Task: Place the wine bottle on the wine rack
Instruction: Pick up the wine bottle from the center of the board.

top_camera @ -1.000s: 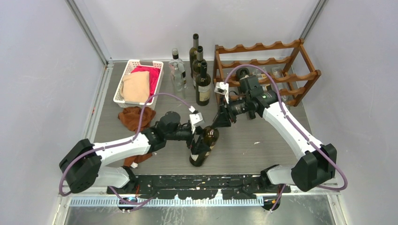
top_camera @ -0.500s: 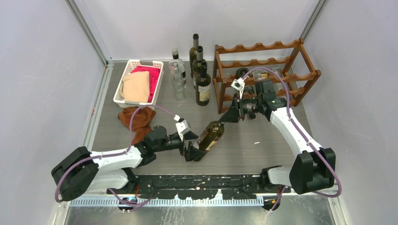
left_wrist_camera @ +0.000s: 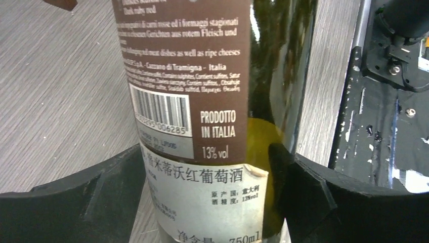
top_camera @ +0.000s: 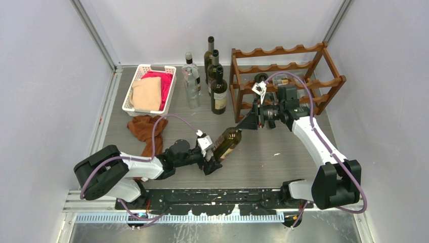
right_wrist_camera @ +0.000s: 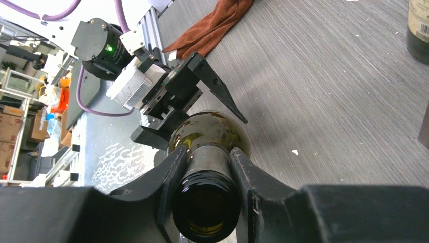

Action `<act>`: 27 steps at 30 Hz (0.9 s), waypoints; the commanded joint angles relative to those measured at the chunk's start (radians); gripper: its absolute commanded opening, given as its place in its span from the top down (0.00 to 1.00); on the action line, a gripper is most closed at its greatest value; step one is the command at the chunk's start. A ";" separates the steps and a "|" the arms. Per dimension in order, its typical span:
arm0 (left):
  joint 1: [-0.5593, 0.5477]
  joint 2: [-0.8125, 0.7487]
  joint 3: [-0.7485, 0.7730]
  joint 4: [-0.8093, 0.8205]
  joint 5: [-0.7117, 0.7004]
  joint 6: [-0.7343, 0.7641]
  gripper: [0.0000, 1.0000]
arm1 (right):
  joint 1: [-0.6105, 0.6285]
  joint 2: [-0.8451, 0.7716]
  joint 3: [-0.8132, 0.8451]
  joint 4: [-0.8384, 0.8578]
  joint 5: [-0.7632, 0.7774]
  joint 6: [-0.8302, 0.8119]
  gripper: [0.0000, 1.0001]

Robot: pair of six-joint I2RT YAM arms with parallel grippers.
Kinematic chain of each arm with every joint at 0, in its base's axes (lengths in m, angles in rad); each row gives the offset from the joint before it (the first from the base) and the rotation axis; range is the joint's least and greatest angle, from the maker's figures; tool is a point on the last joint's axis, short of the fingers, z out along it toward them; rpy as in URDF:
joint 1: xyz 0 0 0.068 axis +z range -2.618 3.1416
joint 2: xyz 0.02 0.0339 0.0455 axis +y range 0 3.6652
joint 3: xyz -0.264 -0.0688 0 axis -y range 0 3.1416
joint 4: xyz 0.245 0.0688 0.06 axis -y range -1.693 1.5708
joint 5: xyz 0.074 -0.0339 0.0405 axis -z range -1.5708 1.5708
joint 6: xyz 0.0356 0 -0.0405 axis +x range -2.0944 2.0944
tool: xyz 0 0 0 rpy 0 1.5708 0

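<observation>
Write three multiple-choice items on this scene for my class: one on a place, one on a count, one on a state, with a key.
1. Where does the right gripper grip the wine bottle?
A. the neck
B. the label
C. the base

2. How many upright bottles stand beside the wine rack?
A. two
B. five
C. six

3. How is the left gripper?
A. shut tight on the bottle's neck
B. open, fingers either side of the bottle's lower body
C. shut on nothing, far from the bottle

Key:
1 A: the right wrist view shows its fingers clamped on the neck just below the mouth.
2 B: two clear and three dark bottles stand there.
3 B: the right wrist view shows its fingers spread apart at the bottle's base.
</observation>
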 commanded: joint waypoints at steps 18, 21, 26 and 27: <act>-0.012 0.129 0.107 0.190 0.063 0.025 0.22 | -0.005 -0.025 0.004 0.066 -0.079 0.056 0.99; -0.012 0.132 0.108 0.195 0.059 0.018 0.93 | -0.004 -0.029 0.001 0.065 -0.067 0.054 0.99; -0.008 0.079 0.092 0.139 0.080 0.029 1.00 | -0.004 -0.031 0.023 -0.049 -0.014 -0.059 0.74; -0.004 0.062 0.096 0.103 0.094 0.035 1.00 | -0.004 -0.023 0.041 -0.120 -0.001 -0.122 0.61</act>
